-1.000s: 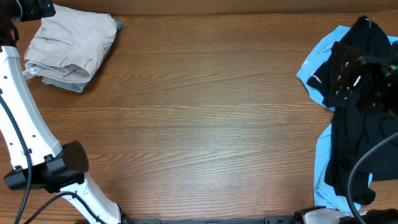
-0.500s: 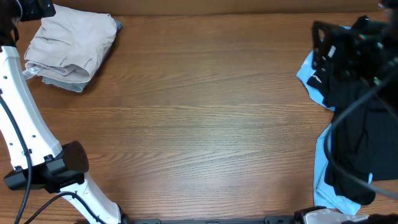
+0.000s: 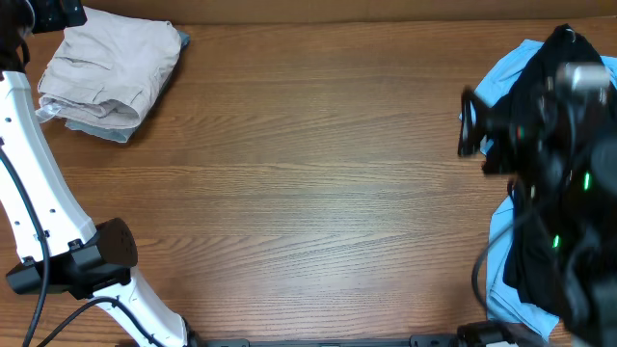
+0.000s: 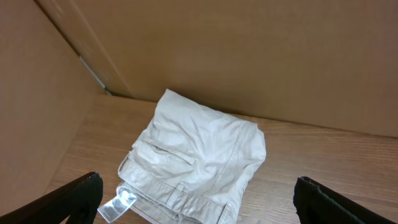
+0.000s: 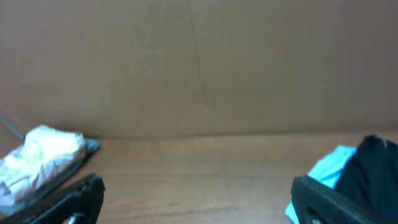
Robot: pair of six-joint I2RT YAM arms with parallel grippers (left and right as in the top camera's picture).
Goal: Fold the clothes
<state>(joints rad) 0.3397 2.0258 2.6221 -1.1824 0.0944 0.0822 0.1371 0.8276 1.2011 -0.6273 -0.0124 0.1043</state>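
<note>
1. The clothes (image 3: 106, 72): one beige garment, already folded into a compact bundle, is found at the far left corner of the surface (image 3: 308, 183). A waistband and a pocket seam are shown in the left wrist view (image 4: 199, 162), and a small white label (image 4: 118, 204) is seen sticking out at the near left edge.
2. Blue-grey piece (image 3: 114, 133): it is laid under the beige bundle, with only its edges exposed.
3. Left claw (image 4: 196, 183): it is held wide, and the folded bundle is seen ahead of it between the two dark fingertips. It is not in contact with the cloth.
4. Left arm (image 3: 29, 183): the white links are extended along the left edge of the surface towards the far corner.
5. Right claw (image 5: 198, 186): it is held wide and aimed across the bare wood towards the far cardboard wall (image 5: 199, 62). In the overhead view the right arm is blurred.
6. Black top (image 3: 540, 260): it is heaped at the right edge, on top of the sky-blue top (image 3: 506, 77).
7. Both tops are kept well apart from the beige bundle, at the opposite side.
</note>
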